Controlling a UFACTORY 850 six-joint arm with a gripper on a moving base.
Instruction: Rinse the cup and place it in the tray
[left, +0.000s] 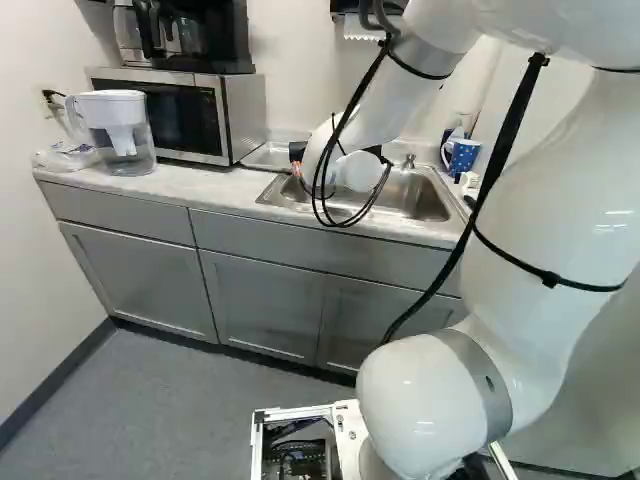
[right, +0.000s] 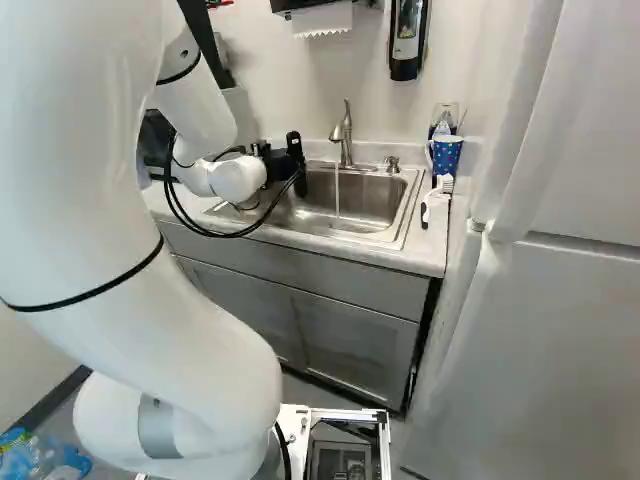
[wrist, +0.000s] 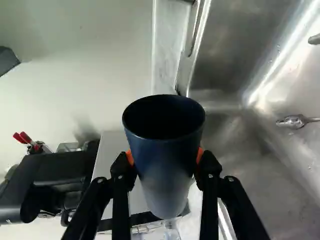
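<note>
One pale counter (left: 205, 186), sink (right: 375, 205) inset, lines white walls (right: 300, 90); the pincer (right: 297, 160) grips a dark cup (wrist: 165, 165).

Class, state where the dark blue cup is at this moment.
In the wrist view, the cup is gripped between the end effector's orange pads. In the right base view, the end effector is toward the left of the sink.

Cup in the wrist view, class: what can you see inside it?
The cup shows only its dark inner wall. Shadow hides the bottom, so whether any water sits there cannot be told.
</note>
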